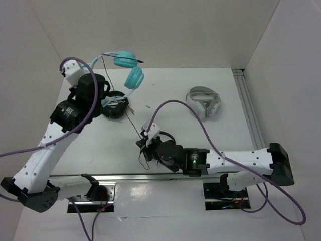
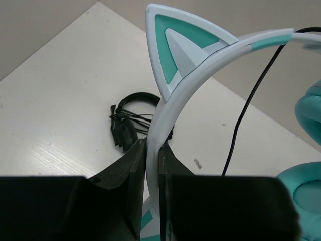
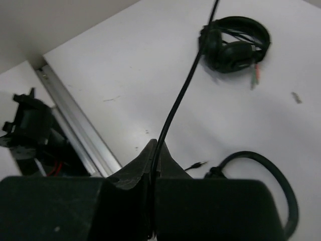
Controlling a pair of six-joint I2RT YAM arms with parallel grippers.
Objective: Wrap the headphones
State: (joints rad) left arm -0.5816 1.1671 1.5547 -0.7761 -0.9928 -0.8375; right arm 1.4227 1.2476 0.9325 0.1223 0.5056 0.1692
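Note:
The teal headphones (image 1: 131, 70) hang lifted above the table's far left. My left gripper (image 1: 104, 85) is shut on their pale cat-eared headband (image 2: 173, 95); in the left wrist view the jaws (image 2: 152, 150) pinch the band, with a teal earcup (image 2: 301, 188) at the right. The thin black cable (image 1: 131, 119) runs down from the headphones to my right gripper (image 1: 144, 143) at the table's centre front. In the right wrist view that gripper (image 3: 155, 150) is shut on the cable (image 3: 180, 95). The jack plug (image 3: 198, 164) lies on the table beside it.
Small black headphones (image 1: 114, 107) lie on the table under the left gripper, also seen in the left wrist view (image 2: 131, 118) and right wrist view (image 3: 235, 42). White-grey headphones (image 1: 203, 103) lie at the back right. A metal rail (image 1: 150, 178) runs along the front edge.

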